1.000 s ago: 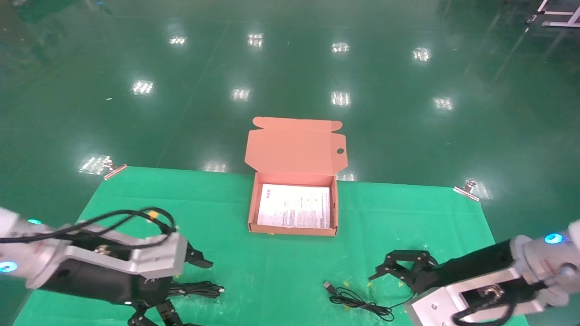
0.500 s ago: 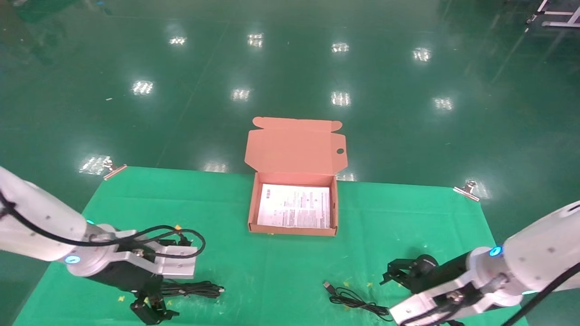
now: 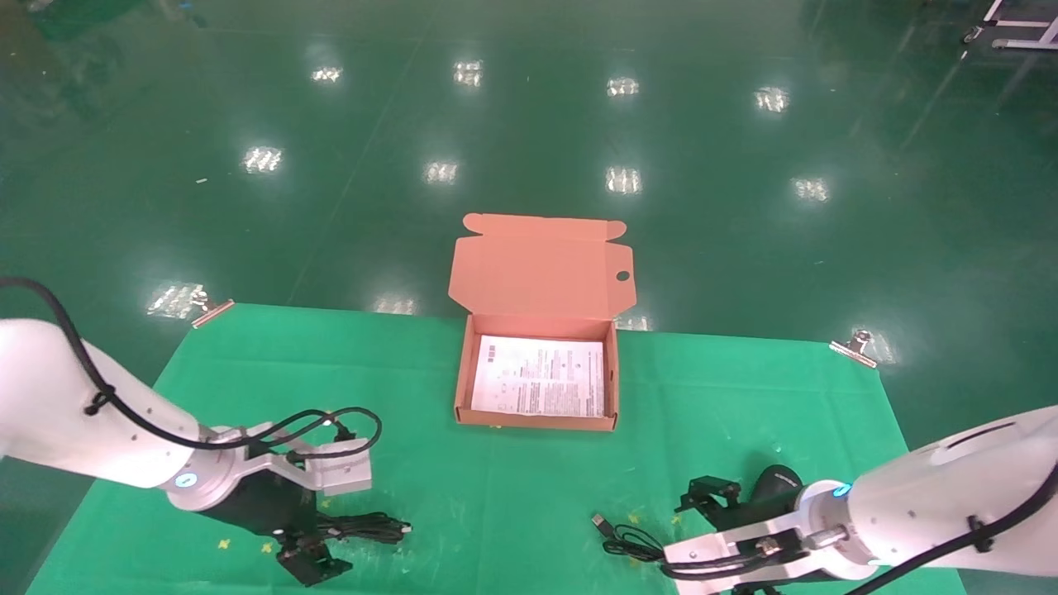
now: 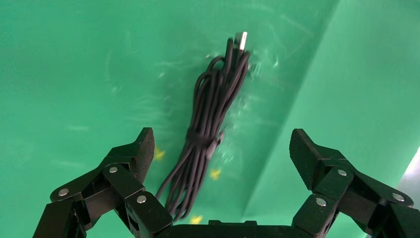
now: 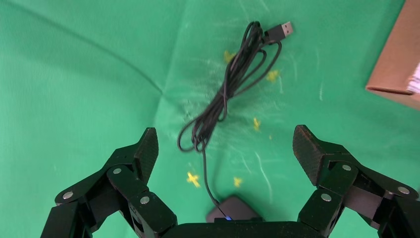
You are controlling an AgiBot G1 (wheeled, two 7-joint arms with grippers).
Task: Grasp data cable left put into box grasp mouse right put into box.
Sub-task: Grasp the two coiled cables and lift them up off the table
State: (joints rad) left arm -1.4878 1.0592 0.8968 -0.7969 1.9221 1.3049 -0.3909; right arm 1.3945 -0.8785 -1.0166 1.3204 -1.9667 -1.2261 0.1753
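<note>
This looks like a robot test hall or factory-style lab, not anyone's home. The floor [image 3: 529,124] is glossy dark green, the painted kind used in industrial buildings, and it throws back rows of ceiling lights as bright patches far across the room. At the far right a white metal frame [image 3: 1012,25] stands on it. Close by, the desk is covered with a green cloth [image 3: 397,388] held by metal clips [image 3: 851,345] at its far corners. Small yellow crosses [image 5: 193,178] are marked on the cloth.
</note>
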